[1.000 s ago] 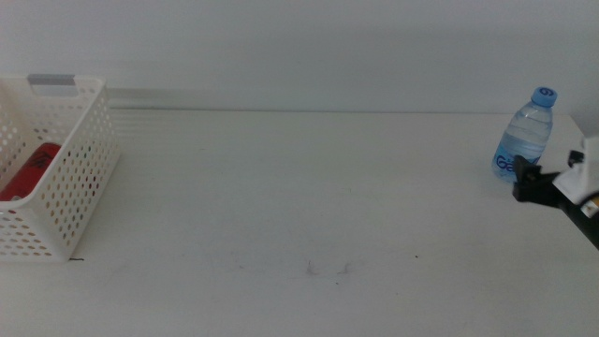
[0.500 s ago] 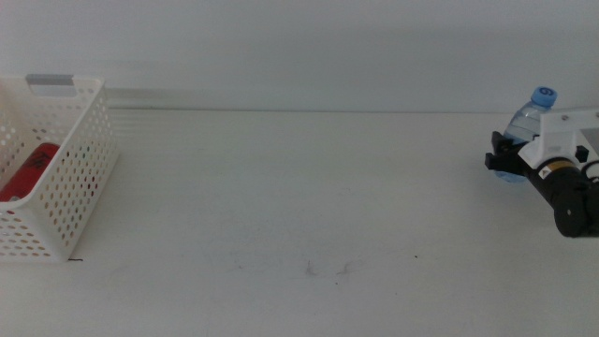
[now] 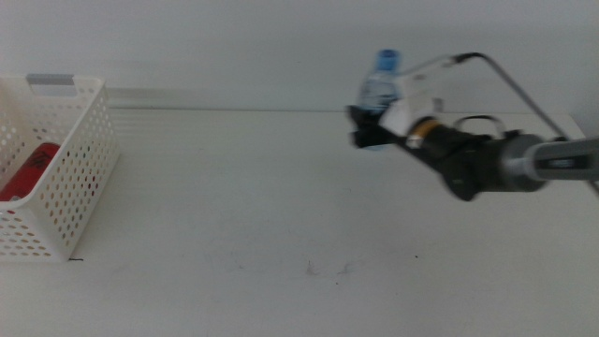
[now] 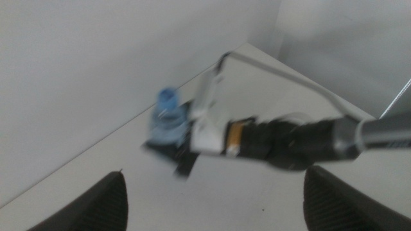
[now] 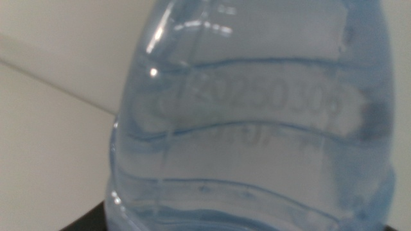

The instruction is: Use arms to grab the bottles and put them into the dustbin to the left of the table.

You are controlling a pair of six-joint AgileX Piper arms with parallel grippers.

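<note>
Sitting at the worktop's (image 3: 281, 206) far left, white dustbin (image 3: 65, 178) holds a red can (image 3: 28, 170). Right claw (image 3: 367, 131) is closed on the water bottle (image 3: 378, 82), carried upright above mid-worktop, blue cap (image 3: 387, 59) up. Left claw (image 4: 212, 202) waits off the middle view, jaws wide apart, empty.

A plain, pale grey painted wall (image 3: 281, 42) fills the background. Along the foot of this wall runs a low, flat horizontal strip (image 3: 234, 98), slightly lighter than the wall above it. In the left wrist view the wall (image 4: 77, 77) meets a second, similar pale wall face (image 4: 347, 38) at a vertical corner. The right wrist view shows the wall (image 5: 51, 25) as blurred and featureless.
</note>
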